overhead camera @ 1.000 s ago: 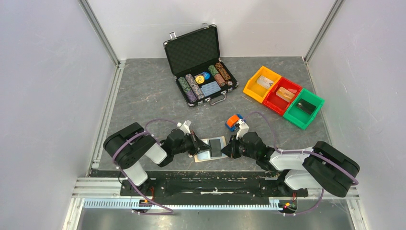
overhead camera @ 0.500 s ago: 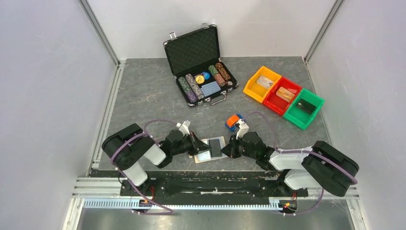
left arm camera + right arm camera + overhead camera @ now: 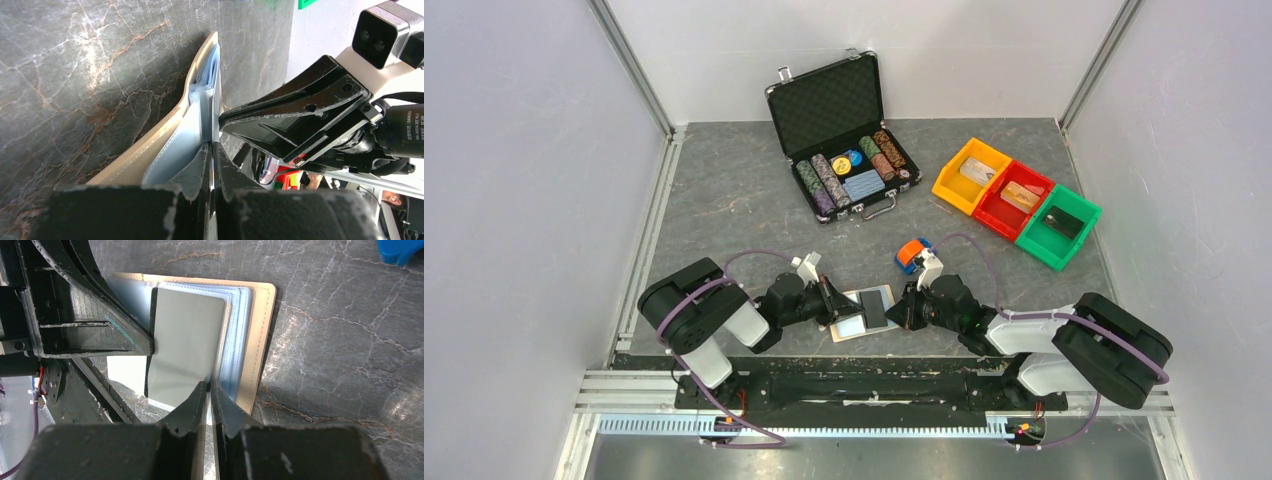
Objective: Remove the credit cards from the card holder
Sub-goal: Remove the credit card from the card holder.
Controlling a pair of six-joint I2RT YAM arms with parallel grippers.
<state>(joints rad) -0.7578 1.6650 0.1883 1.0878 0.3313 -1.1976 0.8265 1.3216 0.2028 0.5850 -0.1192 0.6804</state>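
Observation:
The tan card holder [image 3: 886, 292] lies open on the grey table near the front edge, pale blue faces up. A grey-teal credit card [image 3: 873, 309] lies across it, partly out of its pocket; the right wrist view shows it [image 3: 187, 340] beside the blue pocket layers and the holder's tan rim [image 3: 262, 340]. My left gripper [image 3: 842, 303] is shut on the card's left edge, seen edge-on in the left wrist view [image 3: 211, 146]. My right gripper [image 3: 898, 310] is shut on the card's near right edge [image 3: 210, 384]. Any other cards are hidden in the pockets.
An open black chip case [image 3: 839, 135] stands at the back. Yellow [image 3: 971, 175], red [image 3: 1014, 200] and green [image 3: 1058, 227] bins sit at the back right. A small orange and blue object [image 3: 912, 253] lies just behind the right gripper. Walls close both sides.
My left gripper and the card have stayed about where they were. The right gripper and the holder have stayed put.

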